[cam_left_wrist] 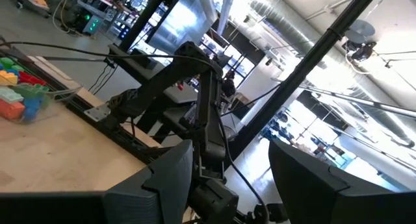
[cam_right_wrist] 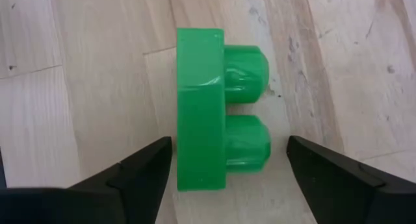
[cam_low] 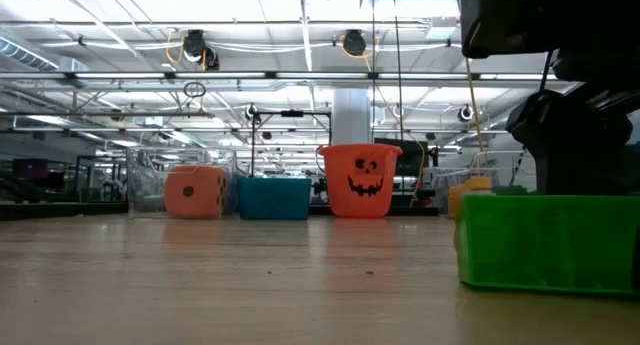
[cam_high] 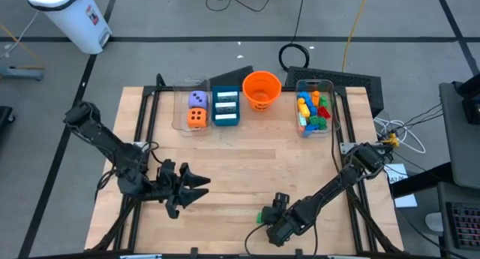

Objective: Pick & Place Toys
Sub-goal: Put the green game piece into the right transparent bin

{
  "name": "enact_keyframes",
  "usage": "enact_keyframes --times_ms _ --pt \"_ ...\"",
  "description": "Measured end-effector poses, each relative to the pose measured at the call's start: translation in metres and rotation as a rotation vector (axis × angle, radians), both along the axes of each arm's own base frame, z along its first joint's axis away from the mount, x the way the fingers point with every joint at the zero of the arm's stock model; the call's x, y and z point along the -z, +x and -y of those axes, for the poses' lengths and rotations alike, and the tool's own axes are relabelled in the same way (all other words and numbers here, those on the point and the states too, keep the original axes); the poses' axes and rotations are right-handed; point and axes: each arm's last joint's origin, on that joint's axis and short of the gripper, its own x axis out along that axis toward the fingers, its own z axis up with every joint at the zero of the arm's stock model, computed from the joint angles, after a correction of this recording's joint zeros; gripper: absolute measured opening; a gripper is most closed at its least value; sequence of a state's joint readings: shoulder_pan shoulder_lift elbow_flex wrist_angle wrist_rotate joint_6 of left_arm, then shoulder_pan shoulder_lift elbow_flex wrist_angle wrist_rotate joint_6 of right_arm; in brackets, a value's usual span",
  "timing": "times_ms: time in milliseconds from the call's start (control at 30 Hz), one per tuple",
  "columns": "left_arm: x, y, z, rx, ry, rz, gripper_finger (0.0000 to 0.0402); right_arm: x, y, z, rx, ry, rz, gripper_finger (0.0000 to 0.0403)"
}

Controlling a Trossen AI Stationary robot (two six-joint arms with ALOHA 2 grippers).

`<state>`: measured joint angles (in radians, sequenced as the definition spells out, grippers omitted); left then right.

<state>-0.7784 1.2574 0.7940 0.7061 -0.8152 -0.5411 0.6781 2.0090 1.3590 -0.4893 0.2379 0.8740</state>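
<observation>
- Right gripper [cam_right_wrist: 224, 160]: low over the table's [cam_high: 247, 169] near edge, pointing down; jaws spread, standing either side of one green brick [cam_right_wrist: 218, 107] without touching it.
- Green brick: lying on its side on the wood, two studs showing.
- Left gripper [cam_high: 196, 186]: hovering at the table's left front, jaws partly apart, holding nothing.
- Dice, back left bin: one purple die [cam_high: 197, 100], one orange die [cam_high: 196, 118].
- One orange bucket [cam_high: 262, 89].
- Remaining bricks [cam_high: 313, 109]: heaped in back right bin, count uncertain.
</observation>
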Motion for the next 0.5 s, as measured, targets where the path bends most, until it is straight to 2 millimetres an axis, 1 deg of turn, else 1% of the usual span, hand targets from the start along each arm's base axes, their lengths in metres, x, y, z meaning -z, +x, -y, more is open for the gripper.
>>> enact_keyframes --times_ms 300,500 --pt "0.0004 0.001 -0.0011 -0.006 0.004 -0.004 0.0211 0.0001 0.0015 -0.0004 -0.007 -0.007 0.023 0.0269" --pt "0.0006 0.0011 -0.0011 -0.006 0.011 -0.006 0.0211 -0.0001 0.0025 0.0006 -0.015 -0.017 0.03 0.0235"
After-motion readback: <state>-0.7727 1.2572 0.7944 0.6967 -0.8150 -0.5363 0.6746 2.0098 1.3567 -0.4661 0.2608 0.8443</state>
